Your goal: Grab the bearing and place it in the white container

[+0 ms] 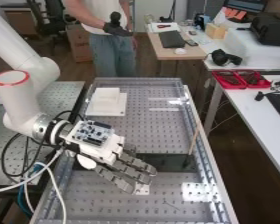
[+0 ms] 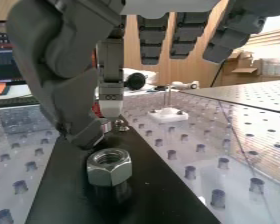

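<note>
- The hand [image 1: 101, 148] stood apart rather than clenched: its fingers [image 1: 132, 163] were bent downward over the black plate [image 1: 167, 162], and its thumb [image 2: 67, 95] hung bent inward, with no clear grip on anything.
- Nearest the wrist camera, a hex nut [image 2: 111, 175] stood on the black plate, its hole facing up and its axis upright, in front of the thumb's tip.
- Past that tip, low beside the pale-tipped finger [image 2: 111, 108], was a small metal piece [image 2: 106, 126], probably the bearing; it lay along the plate's length from the nut. Whether thumb or finger touched it, I could not tell, nor which way its own axis ran.
- The coming move seemed to turn on that narrow place between thumb and finger: they would need to meet on the small piece from opposite sides, without knocking the nut or the second metal piece [image 2: 122, 127] just beside.
- Off to one side of the plate sat a white base [image 2: 168, 116] with thin upright pins, well apart from the thumb.
- Farther up the bench [image 1: 124, 210], beyond the hand, lay the squarish white container [image 1: 105, 107], with a smaller raised square part. What it held could not be made out.
</note>
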Motion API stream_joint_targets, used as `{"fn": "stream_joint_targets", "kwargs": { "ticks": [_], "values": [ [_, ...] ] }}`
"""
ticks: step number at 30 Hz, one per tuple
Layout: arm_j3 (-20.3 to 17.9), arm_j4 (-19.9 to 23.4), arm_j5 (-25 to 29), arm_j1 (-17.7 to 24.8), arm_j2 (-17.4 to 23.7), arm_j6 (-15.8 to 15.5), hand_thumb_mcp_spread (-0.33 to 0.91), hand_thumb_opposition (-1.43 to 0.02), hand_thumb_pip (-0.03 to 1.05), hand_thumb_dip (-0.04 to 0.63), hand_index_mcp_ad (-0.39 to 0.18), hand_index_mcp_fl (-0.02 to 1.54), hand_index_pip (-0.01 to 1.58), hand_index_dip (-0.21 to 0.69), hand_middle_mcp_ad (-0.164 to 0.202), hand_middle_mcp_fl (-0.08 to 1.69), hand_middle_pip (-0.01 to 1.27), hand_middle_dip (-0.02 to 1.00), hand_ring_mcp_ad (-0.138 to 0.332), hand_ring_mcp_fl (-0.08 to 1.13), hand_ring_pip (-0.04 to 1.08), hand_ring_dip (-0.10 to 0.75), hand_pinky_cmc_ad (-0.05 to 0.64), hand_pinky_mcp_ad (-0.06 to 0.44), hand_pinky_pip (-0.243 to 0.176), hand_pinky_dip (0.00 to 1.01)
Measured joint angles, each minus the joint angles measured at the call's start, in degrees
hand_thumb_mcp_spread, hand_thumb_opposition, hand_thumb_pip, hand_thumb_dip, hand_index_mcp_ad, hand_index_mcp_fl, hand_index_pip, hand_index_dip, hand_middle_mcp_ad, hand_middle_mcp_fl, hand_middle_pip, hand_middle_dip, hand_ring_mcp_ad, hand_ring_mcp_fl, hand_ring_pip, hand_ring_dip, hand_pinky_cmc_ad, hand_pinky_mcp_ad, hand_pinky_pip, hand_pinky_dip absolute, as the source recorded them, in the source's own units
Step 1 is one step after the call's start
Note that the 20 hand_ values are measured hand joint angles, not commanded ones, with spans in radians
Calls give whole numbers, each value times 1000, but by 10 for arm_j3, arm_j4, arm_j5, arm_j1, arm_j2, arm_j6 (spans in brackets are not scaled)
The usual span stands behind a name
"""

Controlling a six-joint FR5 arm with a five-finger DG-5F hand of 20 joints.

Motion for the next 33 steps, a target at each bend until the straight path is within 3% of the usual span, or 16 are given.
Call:
{"fn": "stream_joint_targets", "kwargs": {
  "ticks": [33],
  "values": [
    [1,3,5,3,-4,-3,380,-887,661,267,-164,138,1518,80,42,7,119,108,93,16,59,-12,316,164,-106,155]
  ]
}}
